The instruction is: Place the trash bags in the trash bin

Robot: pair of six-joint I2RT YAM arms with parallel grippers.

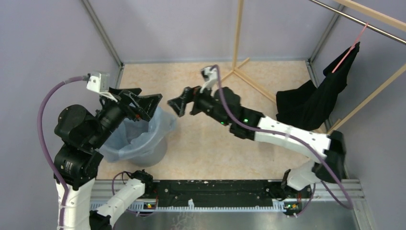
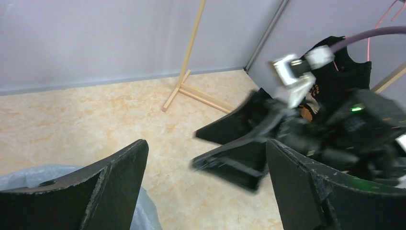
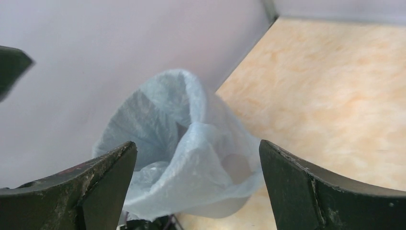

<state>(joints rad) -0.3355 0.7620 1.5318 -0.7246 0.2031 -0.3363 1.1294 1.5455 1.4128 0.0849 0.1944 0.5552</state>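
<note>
Top view: trash bag [image 1: 160,122] is lying draped in and over the trash bin [image 1: 149,156] at near left, with film standing up on its right side. Left gripper [image 1: 147,103] is hovering above the bin mouth, jaws spread, empty. Right gripper [image 1: 178,101] is hanging just right of the bag, jaws wide, gripping nothing.

Left wrist: the right gripper is partly blocking the black garment [image 2: 352,72]; wooden stand [image 2: 189,52] is standing beyond.

Right wrist: the bag is showing between the spread fingers, apart from both.
</note>
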